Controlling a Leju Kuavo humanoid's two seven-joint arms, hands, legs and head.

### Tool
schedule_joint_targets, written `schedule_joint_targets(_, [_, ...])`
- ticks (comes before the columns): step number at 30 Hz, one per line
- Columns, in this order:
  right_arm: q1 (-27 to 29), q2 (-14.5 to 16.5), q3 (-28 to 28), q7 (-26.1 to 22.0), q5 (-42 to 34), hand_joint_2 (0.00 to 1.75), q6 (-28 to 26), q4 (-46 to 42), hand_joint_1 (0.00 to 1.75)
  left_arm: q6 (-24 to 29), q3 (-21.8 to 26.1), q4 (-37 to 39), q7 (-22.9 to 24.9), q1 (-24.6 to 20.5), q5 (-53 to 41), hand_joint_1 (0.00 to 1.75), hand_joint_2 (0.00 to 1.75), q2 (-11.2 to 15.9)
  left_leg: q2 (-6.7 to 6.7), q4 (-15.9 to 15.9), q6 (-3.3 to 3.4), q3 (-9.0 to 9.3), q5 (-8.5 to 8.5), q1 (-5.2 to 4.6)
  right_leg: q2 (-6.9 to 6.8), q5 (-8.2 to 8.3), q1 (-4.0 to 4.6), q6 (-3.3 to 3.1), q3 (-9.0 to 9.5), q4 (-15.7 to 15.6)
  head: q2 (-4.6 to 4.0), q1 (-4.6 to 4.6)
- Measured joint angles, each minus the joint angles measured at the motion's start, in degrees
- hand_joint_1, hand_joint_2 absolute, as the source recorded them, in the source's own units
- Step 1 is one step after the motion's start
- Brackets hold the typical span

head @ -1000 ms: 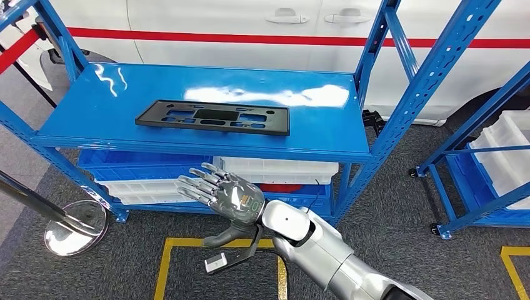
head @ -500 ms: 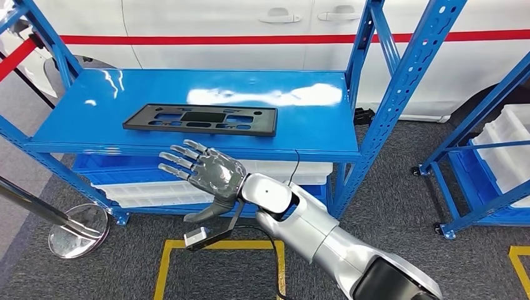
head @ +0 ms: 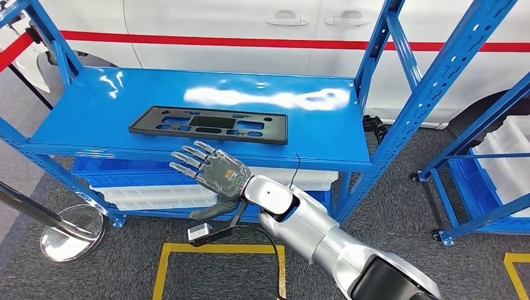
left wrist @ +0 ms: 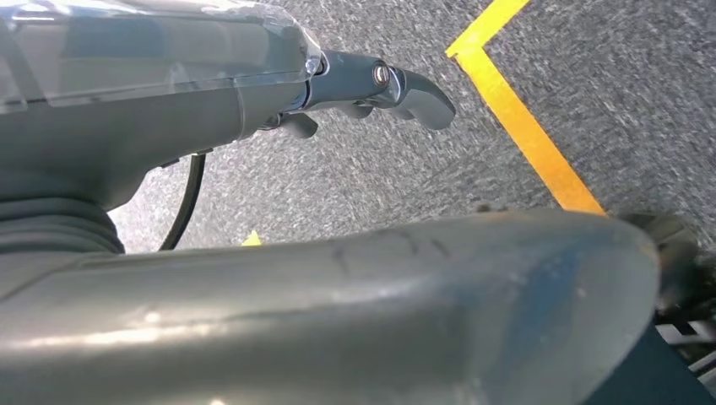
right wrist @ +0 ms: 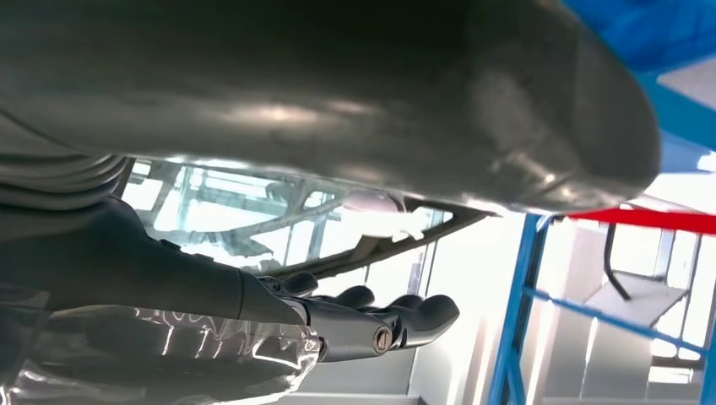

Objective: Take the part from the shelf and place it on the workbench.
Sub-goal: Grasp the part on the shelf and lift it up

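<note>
The part is a flat black rectangular panel (head: 208,124) with several cut-outs, lying on the top board of the blue shelf (head: 94,119). My right hand (head: 212,172) is held open with fingers spread, just in front of the shelf's front edge and slightly below the panel, not touching it. In the right wrist view the right hand (right wrist: 253,295) holds nothing, its fingers (right wrist: 397,321) stretched out in front of the blue shelf. My left hand (left wrist: 211,101) hangs over the grey floor, with nothing in it and its fingers (left wrist: 414,89) apart from the thumb.
A white car (head: 250,25) behind a red barrier belt stands right behind the shelf. White and blue bins (head: 156,194) fill the lower level. A second blue rack with white bins (head: 506,162) is at the right. A stanchion base (head: 69,231) and yellow floor tape (head: 219,250) lie below.
My right hand has moved a little, closer to the black panel. The head camera has shifted slightly.
</note>
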Motion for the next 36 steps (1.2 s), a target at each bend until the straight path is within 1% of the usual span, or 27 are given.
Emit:
schedule_joint_targets(1, [0.1, 0.0, 0.0, 0.0, 0.0, 0.00, 0.0, 0.3, 0.00, 0.0, 0.0, 0.0, -0.1, 0.1, 0.0, 0.00, 0.00, 0.0, -0.01, 0.0, 0.01, 0.11, -0.18, -0.01, -0.01, -0.04, -0.12, 0.13, -1.41, 1.6, 0.00, 0.00])
schedule_joint_targets(2, [0.2, 0.0, 0.0, 0.0, -0.1, 0.00, 0.0, 0.5, 0.00, 0.0, 0.0, 0.0, -0.1, 0.2, 0.1, 0.00, 0.00, 0.0, -0.04, 0.1, -0.06, 0.30, -0.40, -0.01, -0.02, 1.16, -0.23, 0.19, -1.73, 1.0, 0.00, 0.00])
schedule_joint_targets(4, [0.2, 0.0, 0.0, 0.0, -0.2, 0.00, 0.0, 0.9, 0.00, 0.0, 0.0, 0.0, -0.3, 0.3, 0.2, 0.00, 0.00, 0.0, -0.11, 0.3, -0.31, 0.92, -1.01, 0.00, -0.05, 6.24, -0.39, -0.01, 0.71, -6.1, 0.00, 0.00])
schedule_joint_targets(5, [0.1, 0.0, -0.1, 0.0, -0.3, 0.00, 0.0, 1.0, 0.00, 0.0, 0.0, 0.0, -0.3, 0.3, 0.2, 0.00, 0.00, -0.1, -0.14, 0.4, -0.52, 1.17, -1.32, -0.04, -0.06, 7.94, -0.30, -0.24, 2.16, -9.8, 0.00, -0.01])
schedule_joint_targets(6, [0.1, 0.0, -0.1, 0.1, -0.3, 0.00, 0.0, 1.1, 0.00, -0.1, 0.0, 0.0, -0.3, 0.3, 0.1, 0.00, 0.00, -0.1, -0.16, 0.5, -0.79, 1.26, -1.58, -0.06, -0.06, 8.80, -0.17, -0.56, 3.21, -12.6, 0.00, -0.01])
schedule_joint_targets(7, [0.1, 0.0, -0.1, 0.1, -0.4, 0.00, 0.0, 1.2, 0.00, -0.1, 0.0, 0.0, -0.3, 0.3, 0.1, 0.00, 0.00, -0.1, -0.16, 0.5, -1.11, 1.28, -1.78, -0.08, -0.05, 8.94, -0.02, -0.92, 3.62, -13.8, 0.00, -0.01])
schedule_joint_targets(8, [0.1, 0.0, -0.2, 0.2, -0.4, 0.00, -0.1, 1.4, 0.00, -0.1, 0.0, 0.0, -0.4, 0.3, 0.0, 0.00, 0.00, -0.1, -0.16, 0.6, -1.48, 1.32, -1.80, -0.13, -0.02, 8.60, 0.11, -1.26, 3.72, -14.1, 0.00, -0.02])
schedule_joint_targets(10, [0.1, 0.0, -0.3, 0.6, -0.2, 0.00, -0.2, 1.6, 0.00, -0.1, -0.1, 0.0, -0.4, 0.4, -0.1, 0.00, 0.00, -0.1, -0.11, 1.3, -2.14, 1.48, -2.06, -0.10, 0.02, 9.01, -0.04, -2.03, 4.30, -14.4, 0.00, -0.01])
schedule_joint_targets(12, [-0.1, 0.1, -0.5, 1.4, 0.1, 0.00, -0.3, 1.7, 0.00, -0.1, -0.1, 0.0, -0.5, 0.3, -0.1, 0.00, 0.00, -0.1, -0.07, 4.2, -2.59, 0.40, -3.66, 0.05, -0.08, 8.91, -0.23, -2.67, 5.12, -14.5, 0.00, -0.02])
schedule_joint_targets(13, [-0.3, 0.2, -0.6, 1.7, 0.2, 0.00, -0.4, 1.8, 0.00, 0.0, -0.1, 0.0, -0.5, 0.3, 0.0, 0.00, 0.00, -0.1, -0.05, 7.3, -2.81, -1.17, -5.21, 0.17, -0.14, 8.82, -0.24, -2.87, 5.36, -14.6, 0.00, -0.02])
schedule_joint_targets(15, [-0.4, 0.3, -0.9, 2.2, 0.3, 0.00, -0.5, 2.2, 0.00, 0.0, -0.1, 0.0, -0.6, 0.4, 0.2, 0.00, 0.00, -0.1, -0.05, 14.6, -3.32, -5.40, -8.25, 0.35, -0.17, 8.61, -0.17, -3.10, 5.53, -14.6, 0.00, -0.02])
schedule_joint_targets(16, [-0.4, 0.3, -1.0, 2.2, 0.3, 0.00, -0.5, 2.5, 0.00, 0.0, -0.1, 0.0, -0.6, 0.5, 0.3, 0.00, 0.00, -0.1, -0.04, 17.0, -3.48, -7.06, -8.84, 0.41, -0.14, 8.50, -0.14, -3.14, 5.59, -14.5, 0.00, -0.02])
schedule_joint_targets(17, [-0.4, 0.3, -1.0, 2.3, 0.3, 0.00, -0.5, 2.7, 0.00, 0.0, -0.1, 0.0, -0.6, 0.6, 0.4, 0.00, 0.00, -0.1, -0.04, 17.2, -3.55, -7.69, -8.21, 0.45, -0.10, 8.36, -0.14, -3.11, 5.71, -14.5, 0.00, -0.02])
schedule_joint_targets(18, [-0.4, 0.3, -1.1, 2.3, 0.3, 0.00, -0.5, 3.0, 0.00, 0.0, -0.1, 0.0, -0.6, 0.6, 0.5, 0.00, 0.00, -0.1, -0.03, 15.1, -3.50, -7.19, -6.39, 0.47, -0.05, 8.19, -0.15, -3.04, 5.92, -14.5, 0.00, -0.02])
schedule_joint_targets(20, [-0.5, 0.3, -1.3, 2.4, 0.3, 0.00, -0.6, 3.3, 0.00, 0.0, -0.1, 0.0, -0.6, 0.7, 0.5, 0.00, 0.00, -0.1, 0.01, 7.0, -3.18, -4.06, -1.62, 0.47, 0.00, 7.77, -0.15, -2.76, 6.52, -14.4, 0.00, -0.02])
schedule_joint_targets(21, [-0.5, 0.4, -1.4, 2.4, 0.3, 0.00, -0.6, 3.4, 0.00, 0.0, -0.1, 0.0, -0.6, 0.6, 0.5, 0.00, 0.00, -0.1, 0.05, 3.6, -2.95, -2.73, -0.45, 0.34, 0.00, 7.61, -0.11, -2.55, 6.66, -14.4, 0.00, -0.02])
schedule_joint_targets(22, [-0.6, 0.4, -1.5, 2.6, 0.4, 0.00, -0.7, 3.5, 0.00, 0.0, -0.1, 0.0, -0.6, 0.6, 0.5, 0.00, 0.00, -0.1, 0.06, 1.6, -2.63, -1.93, 0.20, 0.19, -0.01, 7.47, -0.05, -2.28, 6.66, -14.3, 0.00, -0.02])
schedule_joint_targets(23, [-0.6, 0.4, -1.5, 2.6, 0.4, 0.00, -0.7, 3.7, 0.00, 0.0, -0.1, 0.0, -0.6, 0.6, 0.5, 0.00, 0.00, -0.1, 0.03, 0.9, -2.31, -1.69, 0.11, 0.04, -0.02, 7.36, 0.00, -1.98, 6.60, -14.3, 0.00, -0.02])
schedule_joint_targets(26, [-0.7, 0.4, -1.7, 3.0, 0.5, 0.00, -0.7, 4.1, 0.00, 0.0, -0.1, 0.0, -0.5, 0.7, 0.5, 0.00, 0.00, -0.1, -0.04, 0.5, -1.29, -1.32, 0.77, 0.17, -0.04, 6.65, 0.02, -0.95, 6.49, -13.9, 0.00, -0.02])
schedule_joint_targets(27, [-0.9, 0.4, -1.8, 3.1, 0.5, 0.00, -0.8, 4.3, 0.00, 0.0, -0.1, 0.0, -0.4, 0.7, 0.4, 0.00, 0.00, -0.1, -0.02, 0.2, -0.95, -1.17, 0.90, 0.30, -0.05, 5.66, -0.01, -0.67, 5.87, -12.4, 0.00, -0.02])
schedule_joint_targets(29, [-1.0, 0.4, -1.9, 3.2, 0.5, 0.00, -0.8, 4.5, 0.00, 0.0, -0.1, 0.0, -0.4, 0.6, 0.3, 0.00, 0.00, -0.1, 0.01, 0.0, -0.53, -1.03, 0.90, 0.37, -0.06, 2.38, -0.10, -0.34, 2.82, -6.2, 0.00, -0.02])
schedule_joint_targets(30, [-0.9, 0.4, -1.9, 3.2, 0.5, 0.44, -0.8, 4.6, 0.00, 0.0, -0.1, 0.0, -0.4, 0.6, 0.3, 0.00, 0.00, -0.1, 0.01, 0.0, -0.40, -1.04, 0.86, 0.35, -0.06, 0.72, -0.14, -0.24, 0.69, -2.2, 0.00, -0.02])
schedule_joint_targets(31, [-0.8, 0.4, -1.9, 3.2, 0.5, 0.87, -0.8, 4.8, 0.00, 0.0, -0.1, 0.0, -0.4, 0.6, 0.3, 0.00, 0.00, -0.1, 0.00, 0.1, -0.37, -1.04, 0.80, 0.33, -0.06, -0.12, -0.19, -0.16, -1.10, 1.0, 0.00, -0.02])
schedule_joint_targets(32, [-0.7, 0.4, -1.9, 3.2, 0.5, 1.31, -0.7, 5.0, 0.00, 0.0, -0.1, 0.0, -0.4, 0.7, 0.3, 0.00, 0.00, -0.1, -0.02, 0.2, -0.36, -1.04, 0.73, 0.32, -0.07, 0.08, -0.23, -0.11, -2.12, 2.5, 0.00, -0.02])
schedule_joint_targets(33, [-0.7, 0.4, -1.9, 3.2, 0.5, 1.75, -0.7, 5.1, 0.00, 0.0, -0.1, 0.0, -0.4, 0.7, 0.3, 0.00, 0.00, -0.1, -0.06, 0.3, -0.40, -1.03, 0.63, 0.32, -0.08, 1.43, -0.27, -0.12, -1.96, 1.5, 0.00, -0.02])
schedule_joint_targets(35, [-1.0, 0.4, -2.0, 3.3, 0.4, 1.75, -0.6, 5.6, 0.00, 0.0, -0.1, 0.0, -0.4, 0.6, 0.3, 0.00, 0.00, -0.1, -0.14, 0.7, -0.67, -1.02, 0.28, 0.32, -0.11, 5.76, -0.30, -0.40, 1.22, -6.0, 0.00, -0.02])
schedule_joint_targets(36, [-1.4, 0.4, -2.1, 3.5, 0.4, 1.75, -0.6, 5.9, 0.00, -0.1, -0.1, 0.0, -0.4, 0.6, 0.2, 0.00, 0.00, -0.1, -0.18, 1.0, -0.93, -1.11, 0.06, 0.20, -0.11, 7.28, -0.24, -0.62, 2.89, -9.7, 0.00, -0.02])
